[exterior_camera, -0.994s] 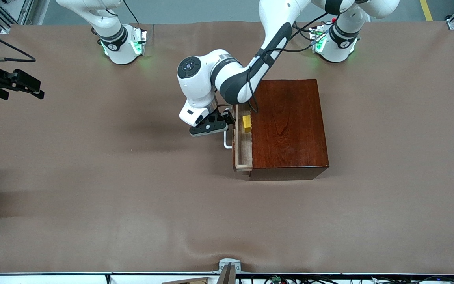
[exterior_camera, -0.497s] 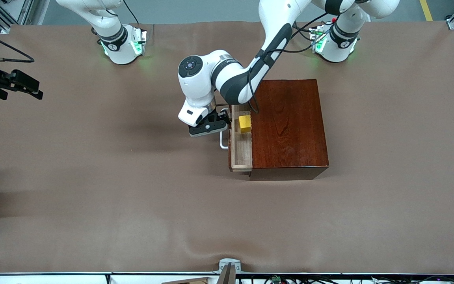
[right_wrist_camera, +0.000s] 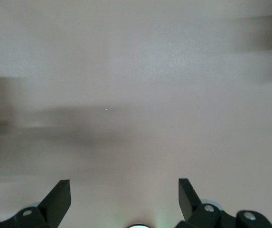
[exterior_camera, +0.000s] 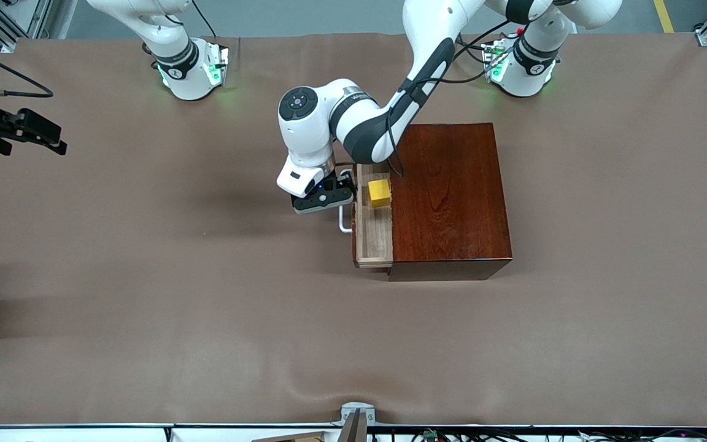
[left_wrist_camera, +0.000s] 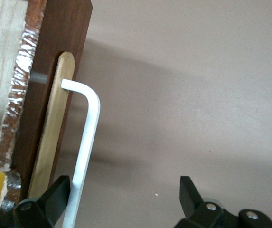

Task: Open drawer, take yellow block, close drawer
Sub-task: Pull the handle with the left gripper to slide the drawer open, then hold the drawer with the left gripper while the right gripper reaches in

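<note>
Everywhere brown table cloth [exterior_camera: 145,258] — faintly rippled, matte.

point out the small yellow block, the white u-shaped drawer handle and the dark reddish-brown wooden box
small yellow block [exterior_camera: 380,192], front view, top face
white U-shaped drawer handle [left_wrist_camera: 86,142], left wrist view, middle of the long bar
dark reddish-brown wooden box [exterior_camera: 452,193], front view, glossy top

A brown cloth [exterior_camera: 145,276] covers the table, with cables [exterior_camera: 452,434] along its near edge.
</note>
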Tool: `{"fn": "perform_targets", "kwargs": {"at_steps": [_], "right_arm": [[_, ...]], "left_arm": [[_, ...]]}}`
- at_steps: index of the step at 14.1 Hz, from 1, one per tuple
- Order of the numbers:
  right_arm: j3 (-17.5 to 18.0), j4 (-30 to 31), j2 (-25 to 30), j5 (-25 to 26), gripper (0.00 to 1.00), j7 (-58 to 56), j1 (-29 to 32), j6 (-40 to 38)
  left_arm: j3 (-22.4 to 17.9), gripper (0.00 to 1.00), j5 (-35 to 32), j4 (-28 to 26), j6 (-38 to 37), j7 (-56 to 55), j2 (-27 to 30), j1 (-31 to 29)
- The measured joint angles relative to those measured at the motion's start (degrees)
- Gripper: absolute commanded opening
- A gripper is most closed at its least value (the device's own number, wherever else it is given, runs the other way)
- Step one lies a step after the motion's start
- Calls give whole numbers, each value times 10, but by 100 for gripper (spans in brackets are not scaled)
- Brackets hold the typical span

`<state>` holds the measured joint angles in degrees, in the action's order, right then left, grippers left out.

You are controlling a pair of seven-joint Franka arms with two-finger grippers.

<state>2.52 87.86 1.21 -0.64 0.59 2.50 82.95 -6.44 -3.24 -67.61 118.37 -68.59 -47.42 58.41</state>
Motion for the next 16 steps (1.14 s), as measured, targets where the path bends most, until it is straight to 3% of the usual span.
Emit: {"fn": "perform_targets", "kwargs": {"at_steps": [16], "right_arm": [[-1,0,-27,1,100,0,20,0]], "left_arm": [[3,100,31,26,49,-5,-19,1]]}}
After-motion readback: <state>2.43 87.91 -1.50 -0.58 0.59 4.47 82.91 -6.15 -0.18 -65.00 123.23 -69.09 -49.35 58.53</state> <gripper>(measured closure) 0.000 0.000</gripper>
